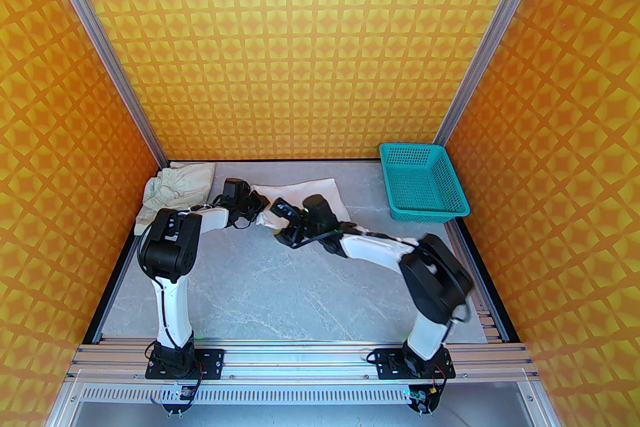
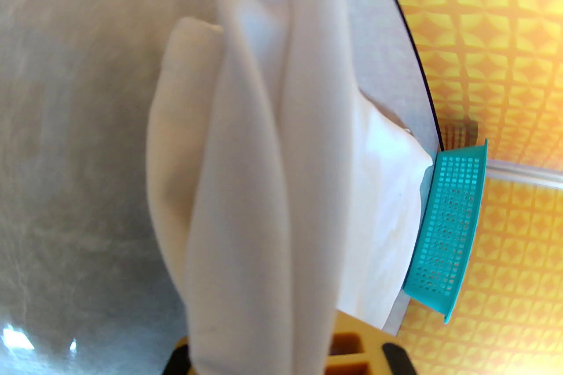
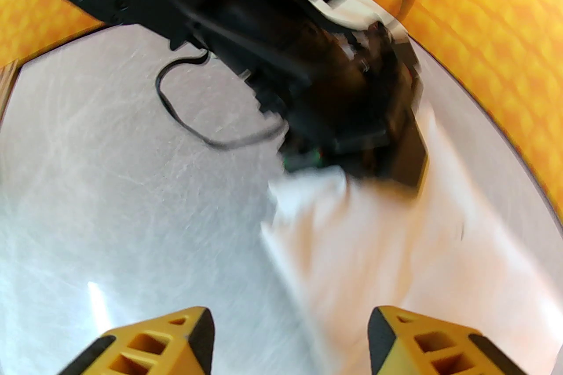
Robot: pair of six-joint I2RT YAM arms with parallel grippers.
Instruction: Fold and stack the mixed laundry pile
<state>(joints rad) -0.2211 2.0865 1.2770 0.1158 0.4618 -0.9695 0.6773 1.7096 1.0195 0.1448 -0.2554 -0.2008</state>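
The white shirt (image 1: 312,190) lies spread at the back middle of the table, partly under both wrists. My left gripper (image 1: 259,208) is at its left end and shut on a bunched fold of the shirt (image 2: 264,171), which hangs out from between the yellow fingers (image 2: 352,353). My right gripper (image 1: 281,206) is right beside it. Its yellow fingertips (image 3: 176,340) stand apart over the shirt's edge (image 3: 374,250) with nothing between them. The beige-cream piece (image 1: 175,187) with a gathered band lies crumpled in the back left corner.
A teal mesh basket (image 1: 422,182) stands at the back right against the wall, also seen past the shirt (image 2: 448,228). The left arm's black wrist (image 3: 308,56) is close in front of my right gripper. Orange patterned walls enclose the grey table (image 1: 280,285).
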